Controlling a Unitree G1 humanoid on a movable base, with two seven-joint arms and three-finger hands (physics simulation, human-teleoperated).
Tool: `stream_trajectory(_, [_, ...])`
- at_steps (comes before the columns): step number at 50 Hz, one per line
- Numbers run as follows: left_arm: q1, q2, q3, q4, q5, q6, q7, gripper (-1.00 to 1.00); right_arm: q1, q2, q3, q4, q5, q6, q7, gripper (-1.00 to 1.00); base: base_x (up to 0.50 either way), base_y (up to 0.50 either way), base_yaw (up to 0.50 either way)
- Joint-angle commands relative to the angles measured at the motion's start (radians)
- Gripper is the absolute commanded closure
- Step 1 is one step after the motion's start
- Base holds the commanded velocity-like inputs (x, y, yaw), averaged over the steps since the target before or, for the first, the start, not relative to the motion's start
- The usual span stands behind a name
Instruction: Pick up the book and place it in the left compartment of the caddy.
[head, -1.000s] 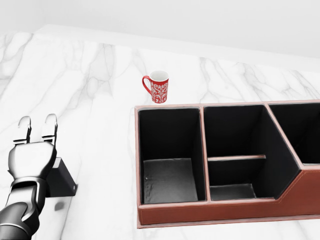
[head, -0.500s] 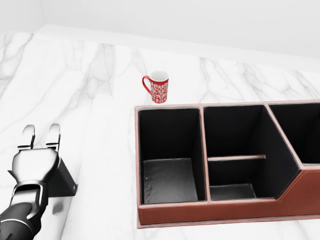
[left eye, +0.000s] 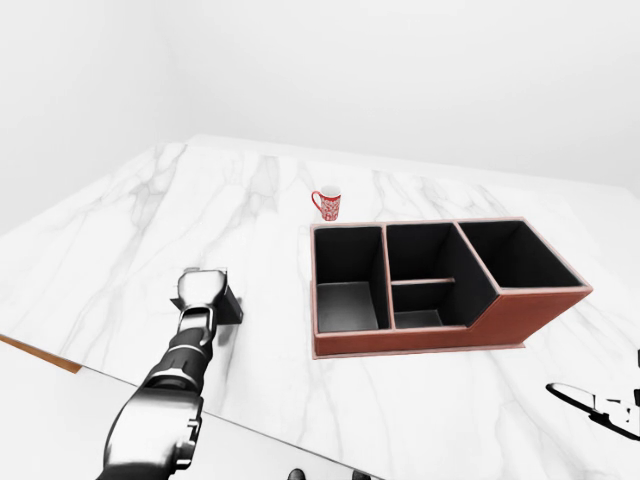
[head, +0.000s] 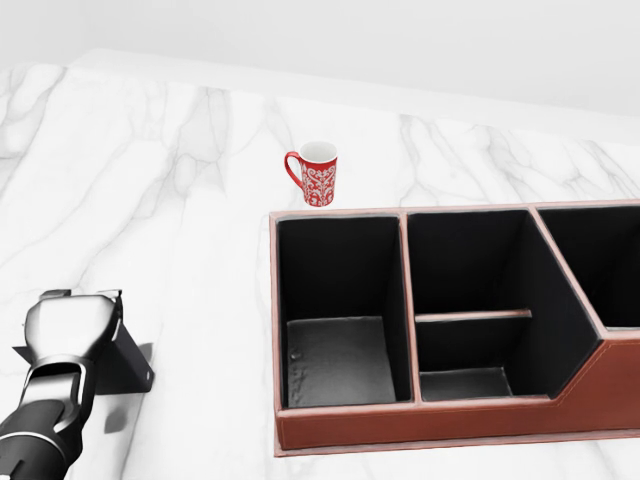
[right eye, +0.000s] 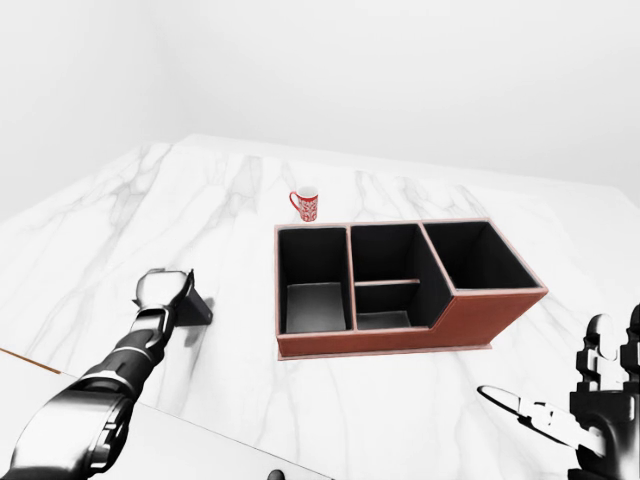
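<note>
Head view showed us the left robot hand lowered over the book, a thin dark slab lying on the white marble tabletop well to the left of the caddy. We saw only the back of the palm; the fingers were hidden beneath it, so we could not tell whether they had closed on the book or merely stood about it. We judged the task to be at its grasping step: the book was not yet lifted, and the carry to the caddy and the placing were all left to do. The caddy, a reddish-brown box with black lining, had its left compartment empty and open at the top, with a split middle compartment and a larger one to its right. A red patterned mug stood just beyond the caddy's far-left corner, apart from it and clear of the likely path. The book looked flat, stiff and dark, with one corner sticking out from under the palm toward the caddy. In the right-eye view the right robot hand hung in front of the caddy's right end, holding nothing, its fingers standing apart.
</note>
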Motion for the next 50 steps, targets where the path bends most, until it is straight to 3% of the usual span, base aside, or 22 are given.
stream_trajectory(1, [0.027, -0.005, -0.023, 0.041, -0.035, 0.000, 0.047, 1.00, 0.000, -0.001, 0.003, 0.003, -0.003, -0.004, -0.002, -1.00, 0.00, 0.00, 0.00])
stream_trajectory(7, [0.030, -0.003, -0.022, 0.040, -0.045, 0.000, 0.055, 1.00, 0.001, -0.001, 0.002, -0.009, -0.003, 0.007, -0.004, -1.00, 0.00, 0.00, 0.00])
stream_trajectory(21, [0.041, 0.021, -0.007, -0.127, -0.085, -0.005, 0.055, 1.00, -0.001, 0.000, 0.005, 0.011, -0.007, -0.011, 0.000, -1.00, 0.00, 0.00, 0.00])
stream_trajectory(24, [0.090, 0.024, -0.012, -0.265, -0.044, 0.000, 0.055, 1.00, 0.000, -0.001, 0.005, 0.015, -0.004, -0.013, 0.000, -1.00, 0.00, 0.00, 0.00])
stream_trajectory(30, [0.212, 0.023, 0.031, -0.545, 0.026, 0.000, 0.055, 1.00, 0.000, -0.001, 0.006, 0.015, -0.003, -0.012, -0.002, -1.00, 0.00, 0.00, 0.00])
stream_trajectory(44, [0.393, -0.017, 0.112, -1.029, 0.155, 0.000, 0.055, 1.00, 0.002, 0.001, 0.007, 0.010, -0.005, -0.010, -0.004, -1.00, 0.00, 0.00, 0.00])
stream_trajectory(48, [0.442, -0.033, 0.132, -1.159, 0.187, 0.000, 0.055, 1.00, -0.001, -0.003, 0.011, 0.025, -0.007, -0.022, -0.004, -1.00, 0.00, 0.00, 0.00])
stream_trajectory(49, [0.493, -0.042, 0.137, -1.288, 0.200, 0.000, 0.015, 1.00, 0.001, -0.003, 0.011, 0.015, -0.006, -0.015, -0.006, -1.00, 0.00, 0.00, 0.00])
stream_trajectory(50, [0.501, -0.051, 0.146, -1.314, 0.208, 0.000, 0.002, 1.00, 0.003, -0.002, 0.010, 0.009, -0.005, -0.011, -0.006, -1.00, 0.00, 0.00, 0.00])
